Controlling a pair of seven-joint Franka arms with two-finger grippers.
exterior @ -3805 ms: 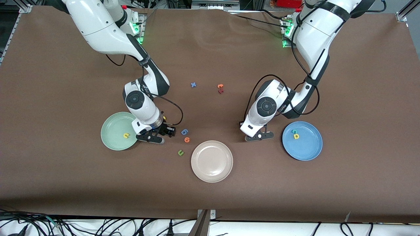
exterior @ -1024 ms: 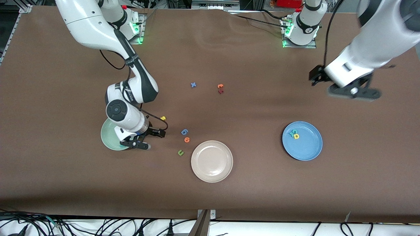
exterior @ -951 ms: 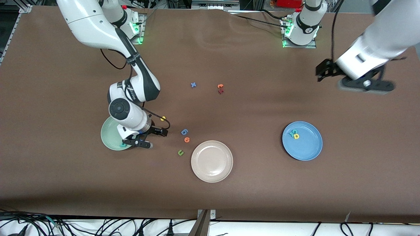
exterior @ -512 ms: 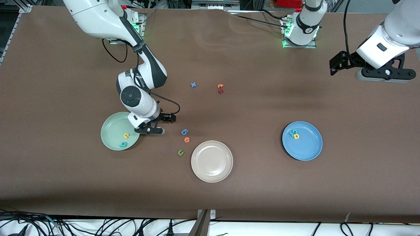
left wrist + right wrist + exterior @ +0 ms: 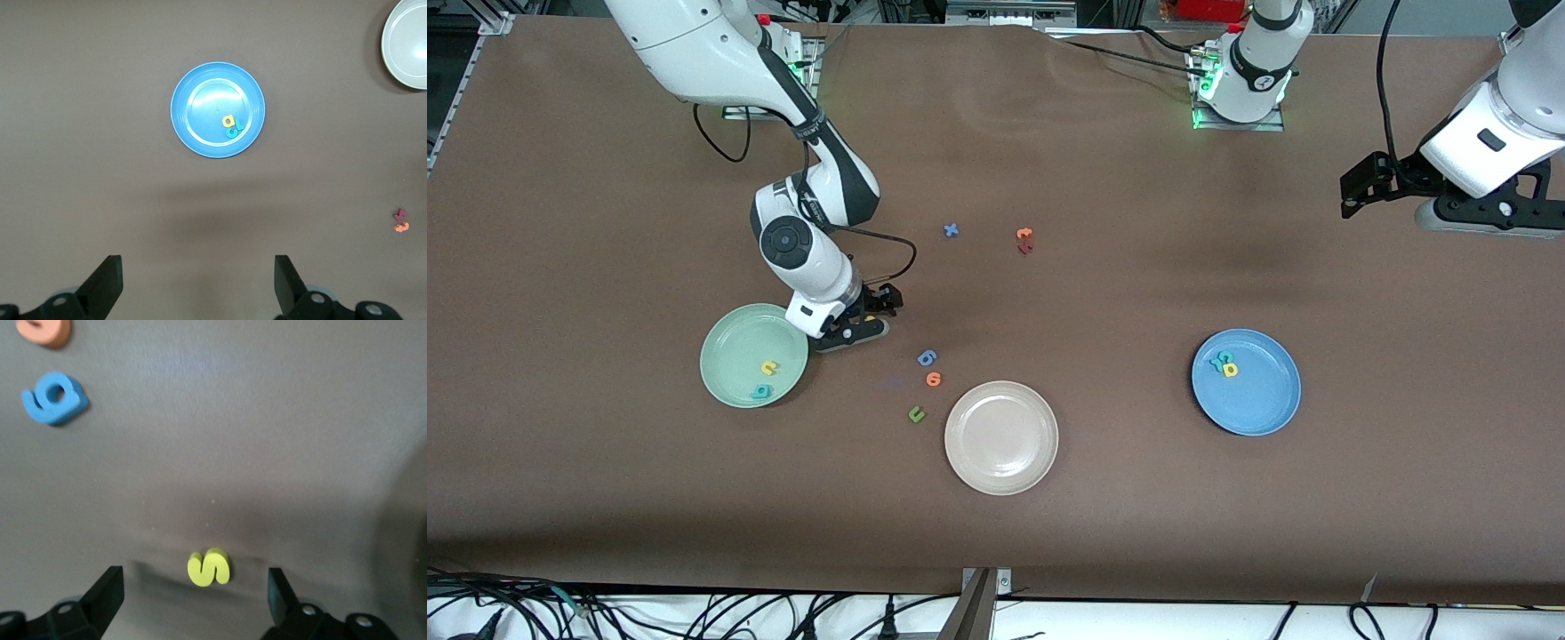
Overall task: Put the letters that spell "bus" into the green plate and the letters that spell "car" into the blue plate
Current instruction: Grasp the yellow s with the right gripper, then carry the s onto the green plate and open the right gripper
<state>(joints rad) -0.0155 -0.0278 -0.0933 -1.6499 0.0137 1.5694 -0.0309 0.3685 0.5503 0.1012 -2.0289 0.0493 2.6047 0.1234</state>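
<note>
Letters for "bus", three small foam pieces: you have two in the round pale mint-green plate (image 5: 734,356), the yellow "u" (image 5: 769,367) and the teal "b" (image 5: 761,391), lying near each other toward the plate's edge that faces the beige plate. The third, the yellow foam "s" (image 5: 209,567), is not yet placed; it lies flat on the brown worktop (image 5: 1103,524) just beside the green plate, and you see it best in the right wrist view, between the spread fingers of the right gripper (image 5: 854,330), which hovers low over it with nothing in its grasp. Letters for "car": the round mid-blue plate (image 5: 1267,411), toward the left arm's end of the worktop, holds a tight cluster of a yellow foam "a" (image 5: 1230,370) touching teal foam pieces (image 5: 1220,359); you cannot tell from here whether both the "c" and the "r" are there. The left gripper (image 5: 1476,213) waits high over the worktop's left-arm end, fingers wide apart and empty. Not for sorting: the round beige plate (image 5: 1001,462), empty; the blue "6"-like piece (image 5: 927,357); an orange foam piece (image 5: 934,380); the olive-green "u" (image 5: 916,414); the blue "x" (image 5: 951,230); the orange "t" (image 5: 1024,234). Remaining, by your count: grasp the "s" and drop it in the green plate.
</note>
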